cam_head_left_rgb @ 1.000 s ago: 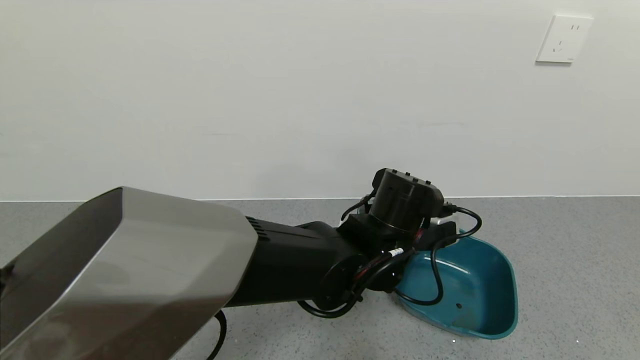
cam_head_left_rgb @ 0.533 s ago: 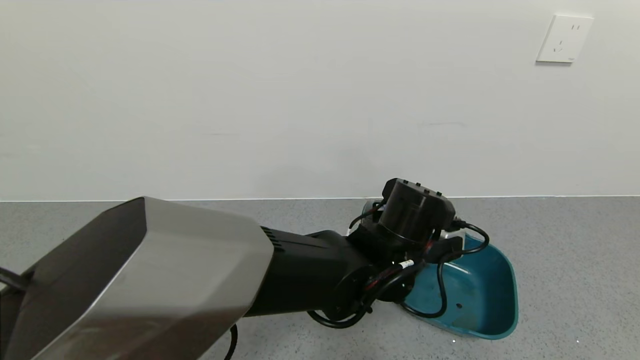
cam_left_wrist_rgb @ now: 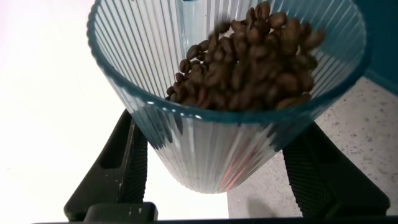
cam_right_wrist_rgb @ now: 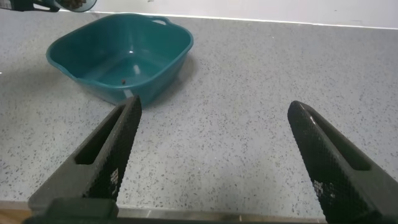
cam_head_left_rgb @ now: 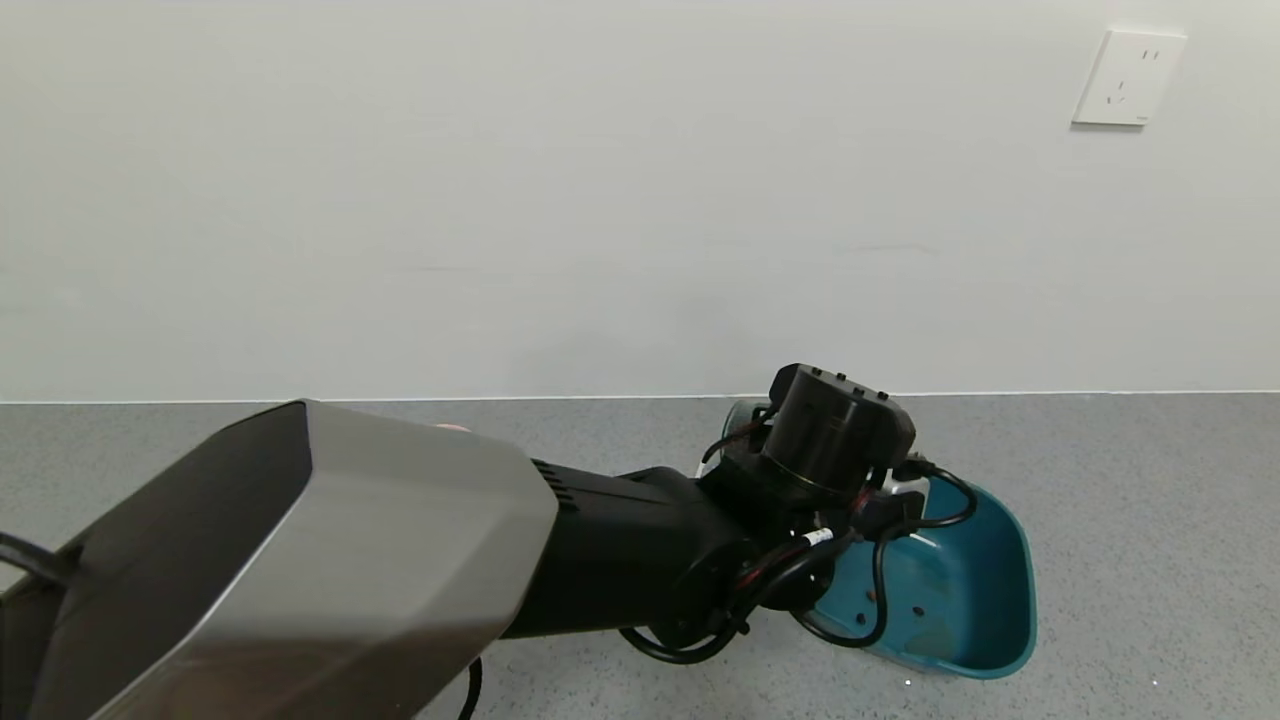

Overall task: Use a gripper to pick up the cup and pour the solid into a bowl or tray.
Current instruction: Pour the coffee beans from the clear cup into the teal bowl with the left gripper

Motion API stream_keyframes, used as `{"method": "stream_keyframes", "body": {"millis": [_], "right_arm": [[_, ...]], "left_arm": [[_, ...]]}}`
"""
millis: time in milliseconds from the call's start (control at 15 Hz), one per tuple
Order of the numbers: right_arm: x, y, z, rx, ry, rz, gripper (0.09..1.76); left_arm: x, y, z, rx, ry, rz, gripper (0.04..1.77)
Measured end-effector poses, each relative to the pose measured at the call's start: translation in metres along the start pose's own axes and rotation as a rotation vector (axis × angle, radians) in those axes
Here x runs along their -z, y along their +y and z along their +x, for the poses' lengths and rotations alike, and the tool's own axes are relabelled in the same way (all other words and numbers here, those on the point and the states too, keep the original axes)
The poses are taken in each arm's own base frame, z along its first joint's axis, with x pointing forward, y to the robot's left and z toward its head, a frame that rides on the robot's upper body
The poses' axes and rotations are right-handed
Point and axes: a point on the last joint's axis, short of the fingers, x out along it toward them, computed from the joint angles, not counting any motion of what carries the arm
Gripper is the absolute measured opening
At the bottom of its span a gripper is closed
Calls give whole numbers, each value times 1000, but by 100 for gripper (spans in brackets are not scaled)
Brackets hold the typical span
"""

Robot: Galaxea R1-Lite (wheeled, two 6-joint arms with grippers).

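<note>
While the long silver-and-black left arm reached over the speckled grey table [cam_head_left_rgb: 1150, 520], its black round left gripper [cam_left_wrist_rgb: 214, 163] squeezed the small see-through grey-teal ribbed plastic cup [cam_left_wrist_rgb: 224, 134] tight between its 2 black fingers [cam_left_wrist_rgb: 127, 163]. The cup was tipped on its side above the far left edge of the big dark teal plastic basin [cam_head_left_rgb: 975, 590]. Lots of little dark brown beans [cam_left_wrist_rgb: 249, 62] were heaped by the cup's mouth. In the head view only a bit of the cup's bottom peeked out behind the gripper. A few beans lay on the basin's floor. The black right gripper [cam_right_wrist_rgb: 214, 163] hung low over the table, well away from the basin, with its 2 fingers spread wide and nothing between them.
</note>
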Motion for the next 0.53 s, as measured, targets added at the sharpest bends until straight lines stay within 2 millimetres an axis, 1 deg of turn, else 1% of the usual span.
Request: {"method": "stream_keyframes", "body": {"millis": [533], "right_arm": [[0,0,0,0,0,0,171]], "left_arm": [[-7,0,-5,-35,35,109,127]]}}
